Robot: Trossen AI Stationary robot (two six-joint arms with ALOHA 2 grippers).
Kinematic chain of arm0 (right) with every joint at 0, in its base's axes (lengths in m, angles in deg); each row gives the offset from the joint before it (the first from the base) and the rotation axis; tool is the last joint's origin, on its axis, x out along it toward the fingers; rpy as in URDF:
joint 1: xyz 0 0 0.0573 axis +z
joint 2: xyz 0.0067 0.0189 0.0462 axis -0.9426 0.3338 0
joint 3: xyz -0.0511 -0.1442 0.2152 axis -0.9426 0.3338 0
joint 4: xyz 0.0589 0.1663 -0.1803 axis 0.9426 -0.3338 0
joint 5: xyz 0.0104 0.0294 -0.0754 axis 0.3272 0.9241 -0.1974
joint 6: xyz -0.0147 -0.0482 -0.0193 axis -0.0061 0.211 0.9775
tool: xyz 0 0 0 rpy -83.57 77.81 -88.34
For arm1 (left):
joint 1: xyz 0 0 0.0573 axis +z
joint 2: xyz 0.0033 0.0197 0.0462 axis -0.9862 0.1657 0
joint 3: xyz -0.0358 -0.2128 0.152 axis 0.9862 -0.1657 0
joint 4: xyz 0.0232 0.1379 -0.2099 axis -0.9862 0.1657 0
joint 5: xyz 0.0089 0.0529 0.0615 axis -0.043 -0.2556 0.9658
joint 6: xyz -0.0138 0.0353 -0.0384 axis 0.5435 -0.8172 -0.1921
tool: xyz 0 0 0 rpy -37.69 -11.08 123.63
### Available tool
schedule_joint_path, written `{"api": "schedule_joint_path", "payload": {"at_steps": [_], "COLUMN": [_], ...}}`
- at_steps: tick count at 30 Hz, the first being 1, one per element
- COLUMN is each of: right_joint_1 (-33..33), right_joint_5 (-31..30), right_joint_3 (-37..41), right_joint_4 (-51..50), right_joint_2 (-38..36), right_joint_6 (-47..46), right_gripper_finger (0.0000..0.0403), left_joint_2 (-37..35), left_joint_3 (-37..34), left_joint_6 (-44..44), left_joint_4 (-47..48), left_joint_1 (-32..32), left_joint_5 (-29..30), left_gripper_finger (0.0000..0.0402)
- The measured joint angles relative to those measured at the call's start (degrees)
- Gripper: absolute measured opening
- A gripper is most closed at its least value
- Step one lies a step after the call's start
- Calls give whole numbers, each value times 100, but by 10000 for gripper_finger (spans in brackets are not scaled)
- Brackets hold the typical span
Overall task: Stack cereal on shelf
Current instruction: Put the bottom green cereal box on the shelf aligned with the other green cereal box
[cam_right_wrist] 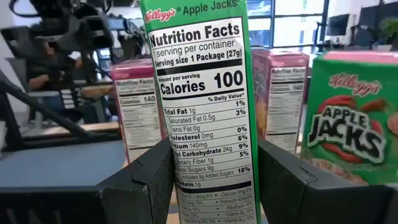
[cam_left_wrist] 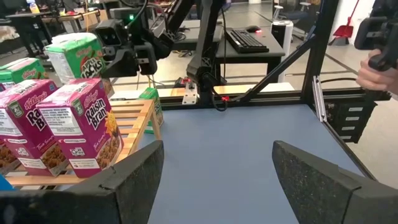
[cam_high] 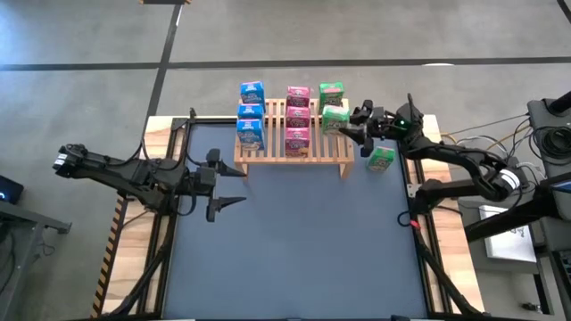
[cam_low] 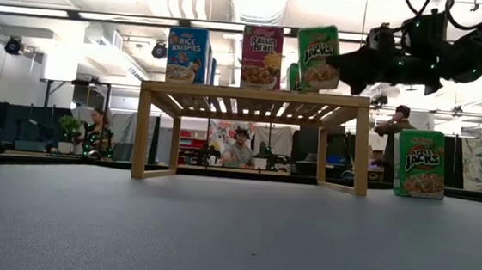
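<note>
The right gripper (cam_high: 350,125) holds a green cereal box (cam_high: 335,118) upright by its broad faces, fingers (cam_right_wrist: 146,180) closed on it, at the shelf's (cam_high: 294,152) right end, probably so it drops in line in front of the green box (cam_high: 331,91) already there. Blue boxes (cam_high: 251,113) and pink boxes (cam_high: 297,116) fill their own rows by colour. A last green box (cam_high: 381,159) waits on the surface (cam_high: 303,241) just beside the shelf. The left gripper (cam_high: 220,183) idles with fingers open, well clear.
</note>
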Motion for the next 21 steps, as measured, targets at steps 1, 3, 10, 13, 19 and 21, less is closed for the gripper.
{"api": "schedule_joint_path", "payload": {"at_steps": [1, 3, 10, 13, 19, 21], "right_joint_1": [6, 20, -4, -72, -262, -311], "right_joint_5": [53, 194, 404, 445, 632, 685], "right_joint_3": [0, 4, 17, 15, -9, -9], "right_joint_4": [54, 138, 1483, 2115, 2152, 2179], "right_joint_2": [57, 221, 1057, 1361, 1735, 1815], "right_joint_6": [-53, -135, -617, -877, -926, -928], "right_gripper_finger": [178, 178, 178, 178, 178, 178], "left_joint_2": [0, -2, -2, -2, -2, -4], "left_joint_3": [0, 0, 0, 0, 0, 0], "left_joint_6": [0, 0, 0, 63, 109, 109], "left_joint_4": [0, 1, -13, -9, 146, 144], "left_joint_1": [0, 0, 0, 0, 0, 0], "left_joint_5": [0, 0, 0, -2, -4, -4], "left_gripper_finger": [284, 284, 284, 284, 284, 284]}}
